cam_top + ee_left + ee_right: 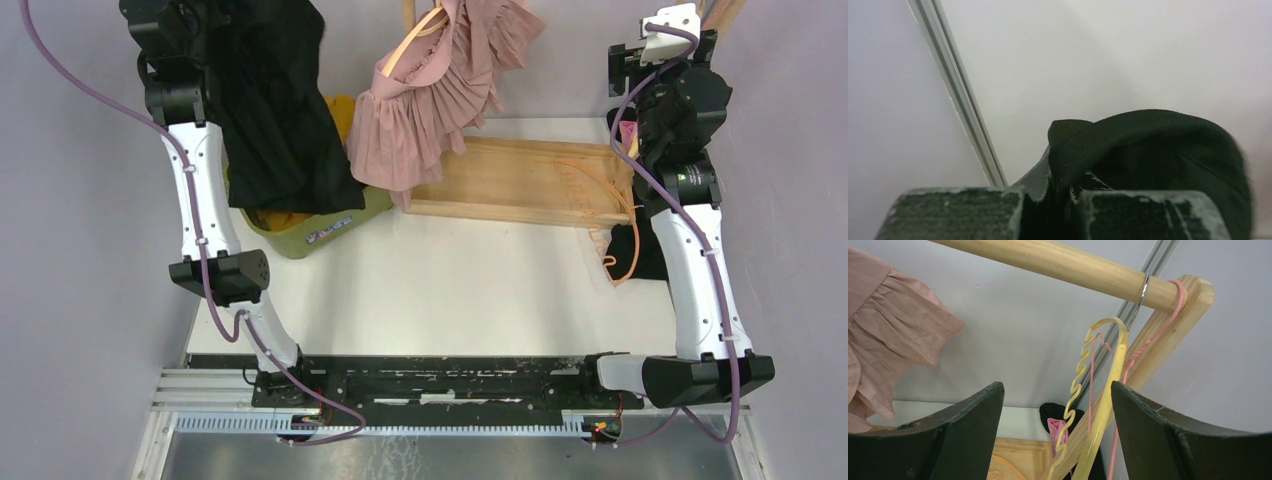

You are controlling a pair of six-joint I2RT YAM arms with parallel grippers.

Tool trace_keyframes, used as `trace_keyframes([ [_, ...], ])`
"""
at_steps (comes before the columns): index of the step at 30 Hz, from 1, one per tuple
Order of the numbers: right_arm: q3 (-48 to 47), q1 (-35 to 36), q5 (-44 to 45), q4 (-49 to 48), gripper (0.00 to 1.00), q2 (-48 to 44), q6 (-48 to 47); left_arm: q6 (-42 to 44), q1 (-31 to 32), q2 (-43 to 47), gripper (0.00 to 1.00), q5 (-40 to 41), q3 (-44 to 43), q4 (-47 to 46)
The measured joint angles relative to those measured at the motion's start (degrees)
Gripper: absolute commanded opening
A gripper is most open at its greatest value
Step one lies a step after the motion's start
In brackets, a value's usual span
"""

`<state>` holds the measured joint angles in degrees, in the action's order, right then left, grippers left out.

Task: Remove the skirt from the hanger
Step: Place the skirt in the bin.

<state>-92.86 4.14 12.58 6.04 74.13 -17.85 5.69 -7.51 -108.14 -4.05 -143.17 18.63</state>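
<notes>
Since the left tool [1063, 199] grasps the black skirt [280, 120] above the green bin [285, 240], removal seems finished; the right tool [1055, 385] is released beside the bare yellow hanger [1105, 400]. Next move, I think: lower the skirt and release it.

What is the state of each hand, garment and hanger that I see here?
Left hand: shut on the black garment.
Black garment: held up, hanging over the green bin.
Right hand: open, holding nothing.
Pink skirt: hanging on its pale wooden hanger.
Yellow hanger: bare, hooked on the wooden rod.
</notes>
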Motion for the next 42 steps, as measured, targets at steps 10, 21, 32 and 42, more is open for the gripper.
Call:
trace_keyframes([
  [10,0.0,0.0,0.1,-0.1,0.83,2.6,0.1,-3.7,-0.7,-1.7,0.03,-5.1,1.8,-6.9],
  [21,1.3,0.0,-1.0,0.2,0.81,3.0,3.9,-4.9,1.4,12.0,0.03,-9.6,47.7,-8.8],
  [32,2.9,0.3,-5.2,4.8,0.83,2.8,9.7,-5.2,10.0,13.3,0.22,-12.2,62.9,2.8],
  [42,3.8,0.7,-8.2,15.8,0.81,1.9,12.1,-6.0,8.3,12.9,0.64,-10.6,62.1,6.9],
])
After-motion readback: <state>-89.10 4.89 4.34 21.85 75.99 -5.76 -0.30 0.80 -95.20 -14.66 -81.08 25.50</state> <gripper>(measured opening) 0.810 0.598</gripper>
